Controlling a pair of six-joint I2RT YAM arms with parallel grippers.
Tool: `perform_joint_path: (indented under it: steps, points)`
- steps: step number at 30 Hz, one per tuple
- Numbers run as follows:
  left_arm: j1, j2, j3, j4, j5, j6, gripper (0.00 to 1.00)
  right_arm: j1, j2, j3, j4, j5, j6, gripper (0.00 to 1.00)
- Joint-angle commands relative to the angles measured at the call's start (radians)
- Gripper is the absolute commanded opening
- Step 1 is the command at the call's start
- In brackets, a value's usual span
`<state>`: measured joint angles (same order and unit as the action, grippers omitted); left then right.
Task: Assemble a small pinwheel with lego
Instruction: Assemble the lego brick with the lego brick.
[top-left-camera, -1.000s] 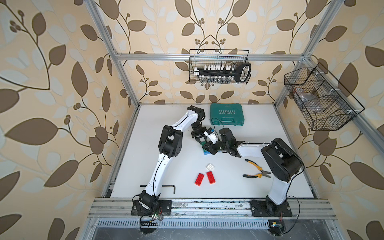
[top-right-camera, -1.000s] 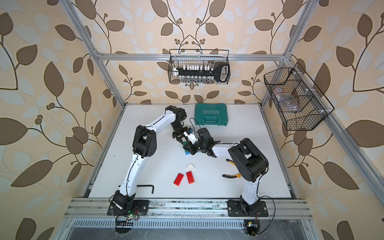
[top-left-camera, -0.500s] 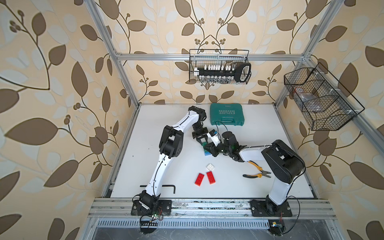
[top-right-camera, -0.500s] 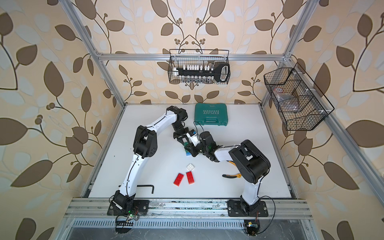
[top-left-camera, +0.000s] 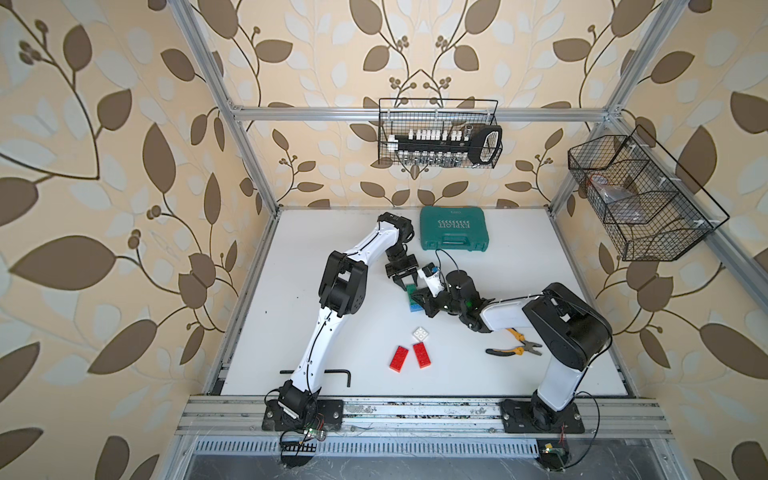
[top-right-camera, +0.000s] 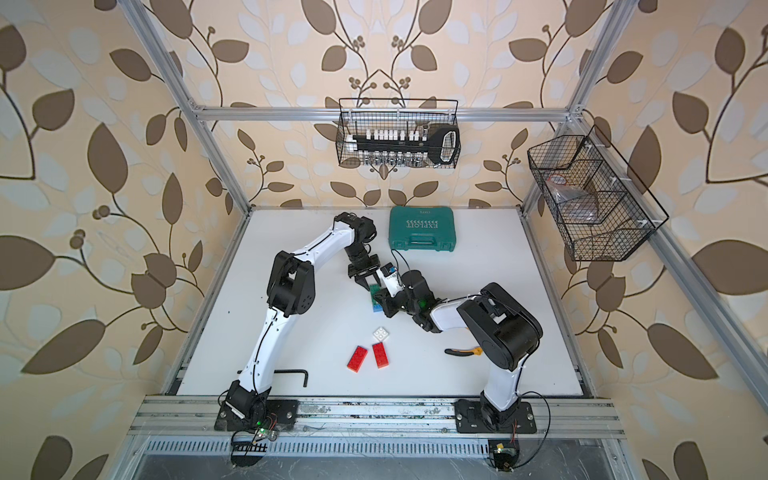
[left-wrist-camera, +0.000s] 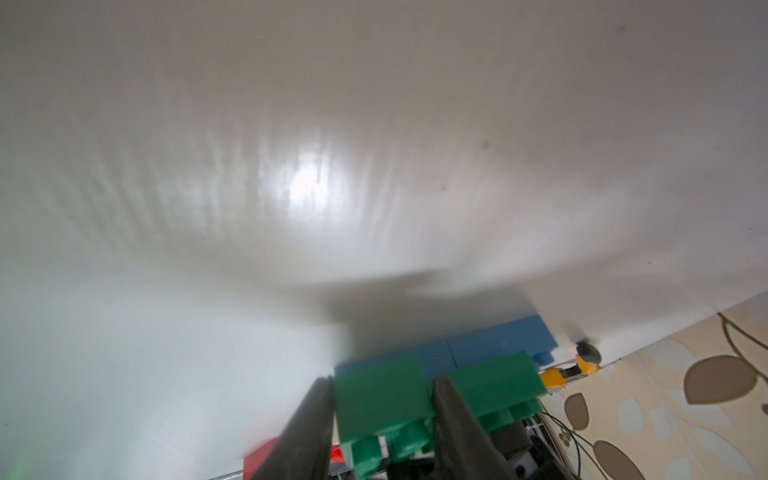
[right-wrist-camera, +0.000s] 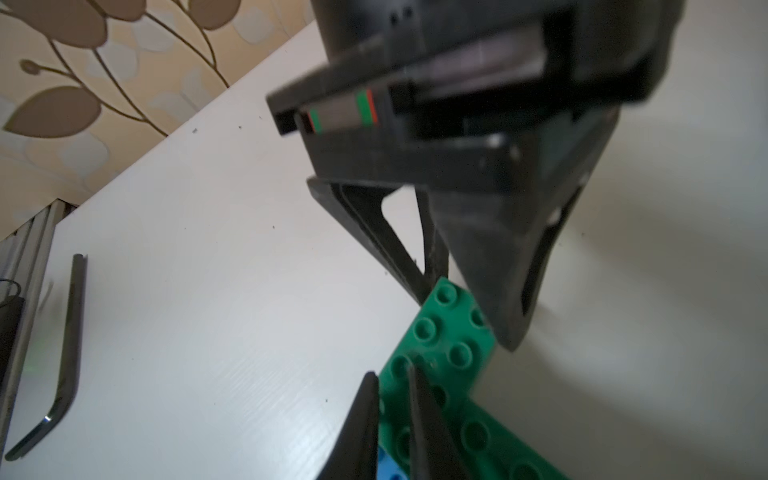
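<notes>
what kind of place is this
Probably a robot lab test cell: a metal frame encloses a white table, a left arm and a right arm are bolted to a front rail, and a wire basket holds tools.

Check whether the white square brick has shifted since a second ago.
No. The white square brick lies where it did, just beyond the two red bricks, towards the teal case.

Two red bricks (top-right-camera: 357, 358) just beside white square brick (top-right-camera: 381, 333)
</notes>
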<state>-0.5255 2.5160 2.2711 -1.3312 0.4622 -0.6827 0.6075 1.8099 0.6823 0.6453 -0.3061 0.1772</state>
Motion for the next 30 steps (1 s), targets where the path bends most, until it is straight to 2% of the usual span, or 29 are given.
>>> perform_joint_path:
  steps: [1, 4, 6, 10, 14, 17, 21, 23, 27, 30]
  points:
    - [-0.006, -0.043, -0.015, 0.027, 0.025, -0.001, 0.45, 0.012, 0.058, -0.102, -0.281, 0.098, 0.023, 0.16]
    - [-0.006, -0.042, -0.016, 0.038, 0.025, -0.002, 0.48, 0.015, 0.051, -0.117, -0.266, 0.102, 0.031, 0.16]
    - [-0.006, -0.046, -0.022, 0.045, 0.027, -0.006, 0.58, 0.018, 0.049, -0.121, -0.262, 0.111, 0.022, 0.16]
    - [-0.001, -0.08, -0.033, 0.048, -0.026, -0.007, 0.68, 0.02, 0.05, -0.101, -0.288, 0.112, 0.013, 0.16]
    - [0.028, -0.175, -0.118, 0.122, -0.077, -0.029, 0.74, 0.02, 0.013, -0.012, -0.38, 0.086, -0.017, 0.16]
    - [0.057, -0.288, -0.212, 0.21, -0.099, -0.042, 0.75, 0.021, -0.045, 0.065, -0.466, 0.059, -0.041, 0.17]
    - [0.096, -0.47, -0.405, 0.32, -0.127, -0.017, 0.75, 0.021, -0.093, 0.177, -0.563, 0.02, -0.065, 0.2]
    - [0.108, -0.576, -0.51, 0.38, -0.133, 0.037, 0.75, 0.021, -0.108, 0.226, -0.603, 0.007, -0.08, 0.21]
    - [0.108, -0.79, -0.752, 0.514, -0.071, 0.154, 0.73, 0.015, -0.144, 0.278, -0.662, -0.031, -0.085, 0.24]
    - [0.09, -0.993, -1.024, 0.684, 0.012, 0.203, 0.71, 0.003, -0.221, 0.26, -0.684, -0.07, -0.049, 0.25]
